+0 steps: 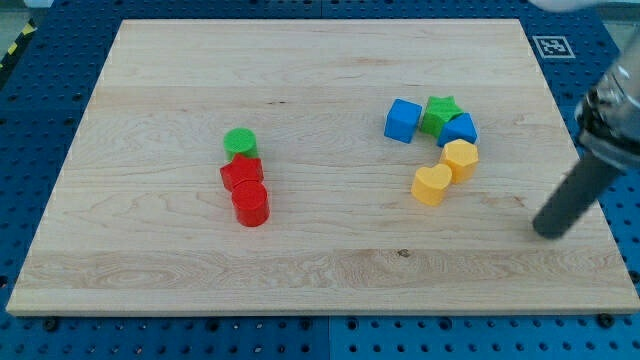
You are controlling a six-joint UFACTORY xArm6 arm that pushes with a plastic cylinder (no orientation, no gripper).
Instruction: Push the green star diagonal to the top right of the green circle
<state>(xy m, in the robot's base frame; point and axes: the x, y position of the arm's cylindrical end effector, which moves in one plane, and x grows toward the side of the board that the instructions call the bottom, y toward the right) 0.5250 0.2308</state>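
The green star (438, 112) lies at the board's right, wedged between a blue cube (402, 120) on its left and a second blue block (460, 130) at its lower right. The green circle (240, 143) lies left of centre, far to the star's left and slightly lower. My tip (548, 230) rests near the board's right edge, well to the lower right of the star and apart from every block.
A red block (241, 174) touches the green circle from below, with a red cylinder (250, 204) under that. A yellow block (461, 159) and a yellow heart (432, 186) lie below the blue block. The wooden board (320, 270) ends just right of my tip.
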